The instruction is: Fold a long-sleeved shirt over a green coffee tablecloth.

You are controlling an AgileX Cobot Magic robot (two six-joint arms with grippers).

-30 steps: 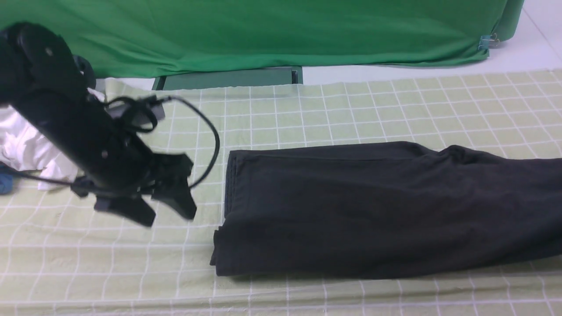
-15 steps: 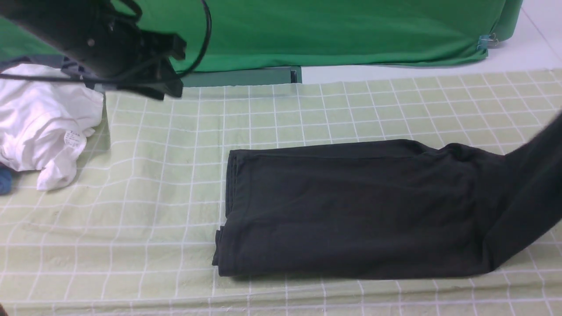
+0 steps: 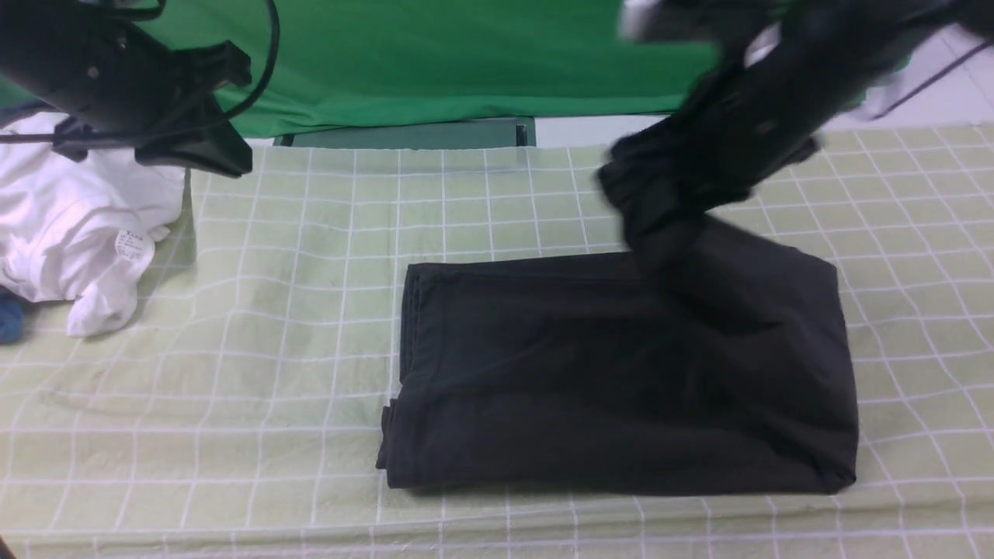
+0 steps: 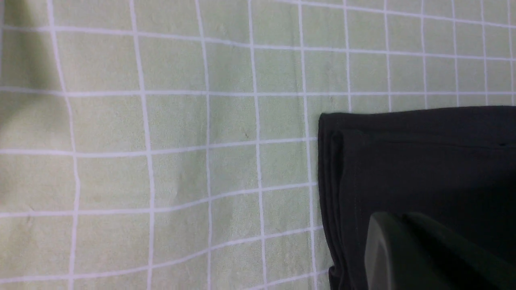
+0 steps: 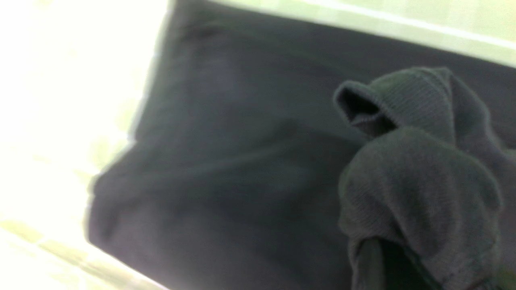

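Front view first: where is the long-sleeved shirt (image 3: 590, 380)?

It lies folded into a dark rectangle on the green coffee tablecloth (image 3: 311, 334), a little right of the middle and toward the near edge. Its left edge shows several stacked layers (the left wrist view shows them too, quite sharply).

And the right side of it?

One part is lifted. The right gripper (image 3: 668, 186) hangs above the middle of the shirt, with a bunch of black fabric drawn up from the rectangle. Arm and cloth are both blurred there.

Are its fingers closed on that fabric?

Yes. In the right wrist view the ribbed cuff (image 5: 419, 100) is bunched round the fingers (image 5: 365, 262), which pinch it. The fingertips themselves are buried in cloth. Behind the cuff lies the flat body of the shirt.

What about the left gripper (image 3: 221, 155)?

It is raised at the far left, well apart from the shirt. It is over the far left part of the tablecloth, near a crumpled white garment (image 3: 70, 225) with a small tag. Its fingers are pressed together and carry nothing.

Anything else in the scene?

A plain deep-green backdrop cloth (image 3: 466, 54) hangs beyond the far edge of the tablecloth. A small blue thing (image 3: 8, 320) peeks in at the left border (too little of it shows to name it).
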